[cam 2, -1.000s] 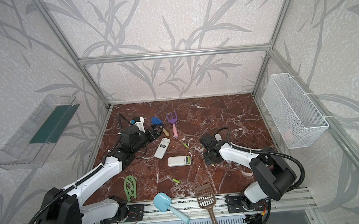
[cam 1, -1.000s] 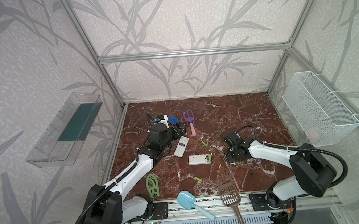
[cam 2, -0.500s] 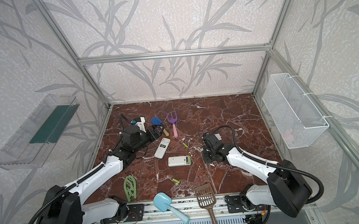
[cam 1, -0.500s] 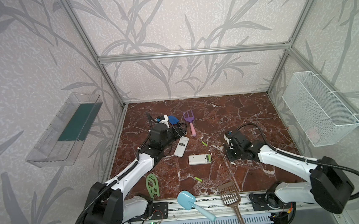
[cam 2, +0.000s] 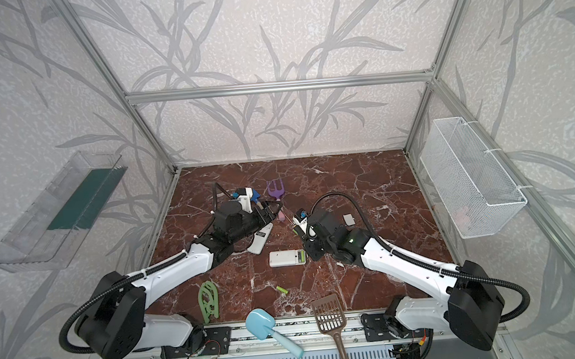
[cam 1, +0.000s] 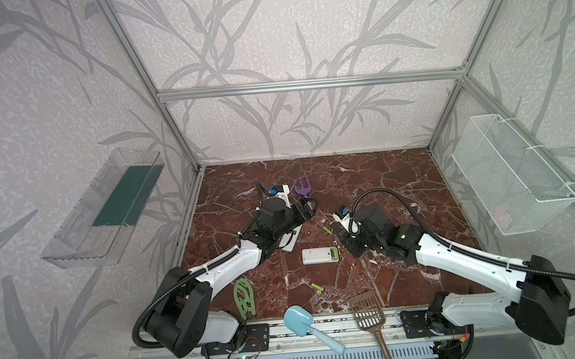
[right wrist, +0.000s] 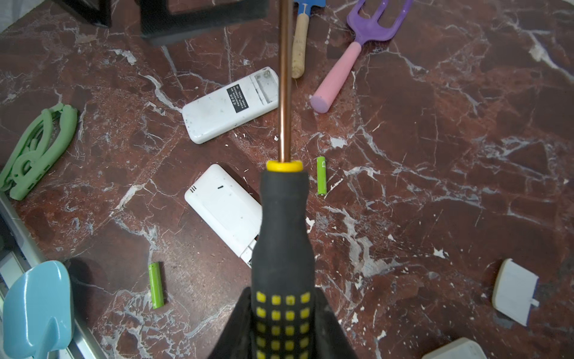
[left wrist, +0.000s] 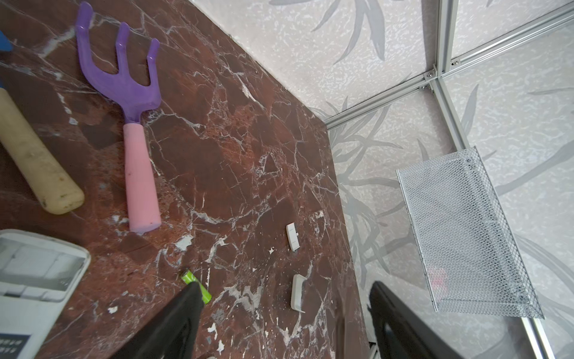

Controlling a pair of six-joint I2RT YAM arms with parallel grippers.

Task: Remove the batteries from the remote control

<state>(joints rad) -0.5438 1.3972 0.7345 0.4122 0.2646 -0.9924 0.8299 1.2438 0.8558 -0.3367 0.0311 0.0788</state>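
My right gripper is shut on a yellow-black screwdriver whose shaft points toward my left gripper. The left gripper is open, and the thin shaft shows between its fingers. One white remote control lies face down with lime-green batteries in its open end. A second remote control lies partly under the left arm, its compartment open and bare. Loose batteries lie on the marble floor: one by the left finger, seen too in a top view, and one nearer the front.
Two white battery covers lie toward the right wall. A purple-pink rake and a wooden-handled spade lie behind the left gripper. A green hanger, blue scoop and brown litter scoop line the front. A wire basket hangs on the right wall.
My right arm has carried the screwdriver leftward toward the middle, its tip now at the left gripper. The left gripper has shifted slightly right and its fingers have narrowed a little.
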